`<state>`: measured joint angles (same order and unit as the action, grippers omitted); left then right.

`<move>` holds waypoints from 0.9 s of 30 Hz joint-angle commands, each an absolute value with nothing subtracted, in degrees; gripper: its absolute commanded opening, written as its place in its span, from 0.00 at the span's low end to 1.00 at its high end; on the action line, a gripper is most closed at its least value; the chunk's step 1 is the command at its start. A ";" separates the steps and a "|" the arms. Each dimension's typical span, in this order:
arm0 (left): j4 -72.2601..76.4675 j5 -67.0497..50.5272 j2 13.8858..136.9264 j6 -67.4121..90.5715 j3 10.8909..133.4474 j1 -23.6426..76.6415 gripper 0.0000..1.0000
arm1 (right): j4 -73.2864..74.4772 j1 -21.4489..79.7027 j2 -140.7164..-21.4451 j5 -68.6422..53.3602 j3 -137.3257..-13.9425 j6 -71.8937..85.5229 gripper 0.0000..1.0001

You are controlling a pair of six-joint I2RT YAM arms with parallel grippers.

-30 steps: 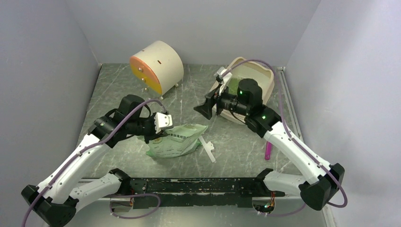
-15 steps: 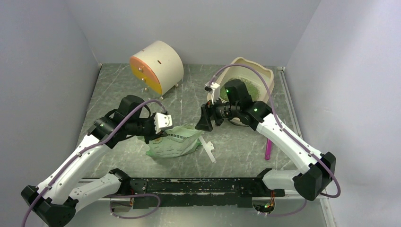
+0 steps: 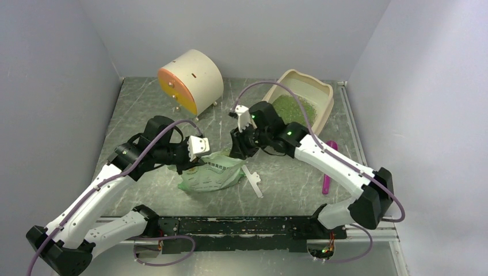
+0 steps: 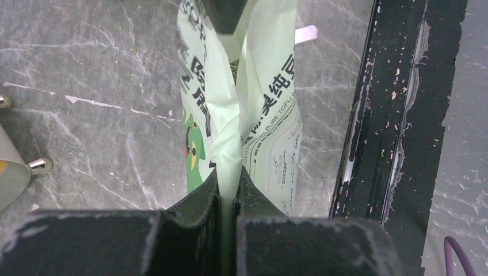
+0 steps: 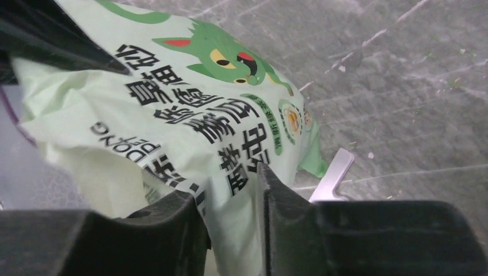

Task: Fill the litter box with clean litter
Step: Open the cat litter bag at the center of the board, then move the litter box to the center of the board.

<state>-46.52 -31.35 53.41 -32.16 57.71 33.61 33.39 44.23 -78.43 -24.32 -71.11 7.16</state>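
Note:
The beige litter box [image 3: 324, 87] stands at the back right with a bed of green clean litter [image 3: 290, 108] in it. A light-green printed litter bag [image 3: 210, 175] lies in the middle of the table. My left gripper [image 3: 191, 163] is shut on the bag's left end, and the pinched fold [image 4: 228, 144] shows between its jaws [image 4: 228, 184]. My right gripper [image 3: 235, 153] is at the bag's right end. Its jaws [image 5: 230, 195] stand partly apart, and a loose fold of the bag [image 5: 190, 115] lies between them.
A cream half-cylinder cabinet [image 3: 193, 80] with an orange face stands at the back left. A magenta scoop [image 3: 328, 172] lies under the right arm. A white strip [image 3: 252, 179] lies beside the bag. A black rail [image 3: 241, 225] runs along the near edge. Grey walls close in three sides.
My right arm swung left from above the litter box down to the bag's right end, and its jaws narrowed around the bag's edge. The left arm and the bag stayed put.

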 commanded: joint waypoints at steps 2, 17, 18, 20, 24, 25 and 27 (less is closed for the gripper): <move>-39.63 -37.92 51.71 -33.27 58.38 33.91 0.05 | 29.55 46.85 -78.74 -6.19 -73.54 9.11 0.17; -39.89 -34.12 52.85 -35.03 57.78 33.93 0.05 | 21.84 41.15 -69.81 -1.93 -74.22 11.70 0.82; -39.49 -33.86 52.61 -35.06 57.63 33.93 0.05 | 20.99 39.78 -68.69 -1.14 -73.78 11.71 0.84; -38.62 -33.66 52.15 -35.19 57.21 33.93 0.05 | 20.29 36.88 -68.04 2.83 -73.37 11.99 0.88; -38.13 -34.07 51.97 -35.07 57.51 33.93 0.05 | 26.48 29.19 -75.96 10.73 -78.66 16.78 0.95; -38.22 -34.32 52.10 -35.07 57.64 33.93 0.05 | 28.12 27.27 -78.80 11.86 -79.80 17.93 0.95; -37.96 -34.70 52.19 -34.86 57.45 33.93 0.05 | 29.50 23.17 -84.38 11.49 -80.80 20.23 0.95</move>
<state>-44.34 -31.53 53.34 -33.87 56.71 33.58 24.67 29.58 -73.78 5.78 -79.11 14.55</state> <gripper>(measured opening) 0.088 0.953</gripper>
